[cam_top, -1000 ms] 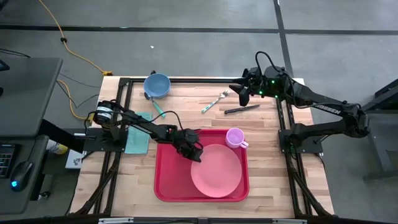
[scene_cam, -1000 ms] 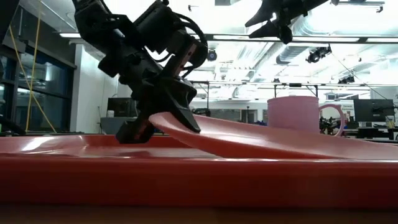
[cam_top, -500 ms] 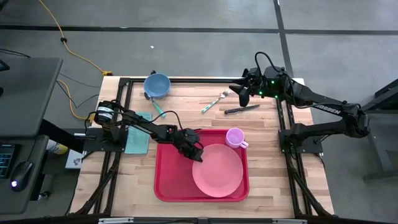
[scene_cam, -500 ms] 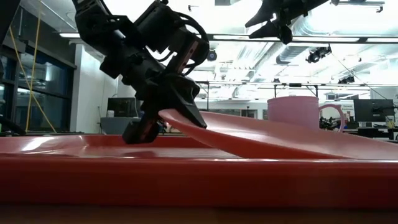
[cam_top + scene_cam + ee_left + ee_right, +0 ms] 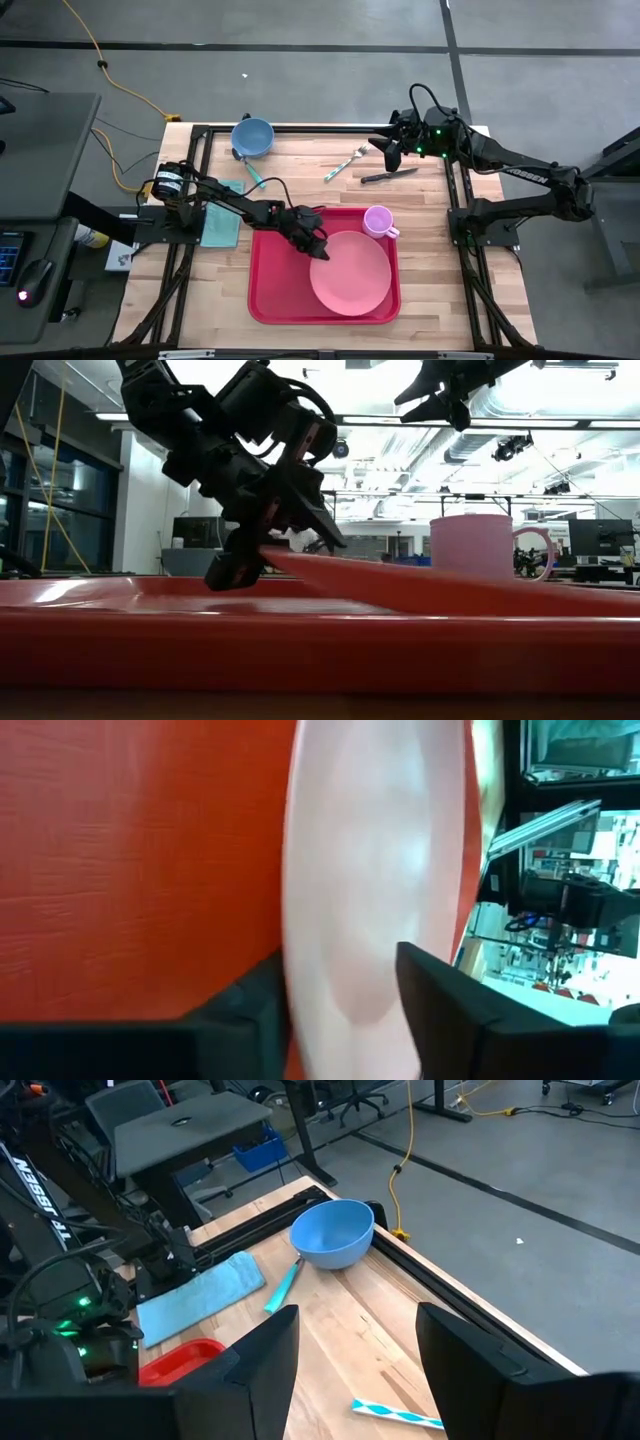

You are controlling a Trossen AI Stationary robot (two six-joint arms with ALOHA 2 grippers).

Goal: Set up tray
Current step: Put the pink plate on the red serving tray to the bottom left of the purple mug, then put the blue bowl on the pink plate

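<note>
The tray (image 5: 272,290) is sitting on the near middle of the table (image 5: 430,215). Inside it, a pink plate (image 5: 351,273) is lying toward the right side, with a pink cup (image 5: 377,221) standing at the far right corner. The left gripper (image 5: 311,240) is letting go of the plate's left rim, fingers (image 5: 455,1010) on either side of the edge, and in the low view that edge is sitting slightly lifted off the tray floor. The right gripper (image 5: 392,152) is hovering over the table's far right, fingers spread, above a knife (image 5: 388,175) and beside a fork (image 5: 346,162). A blue bowl (image 5: 252,136) is sitting at the far left.
</note>
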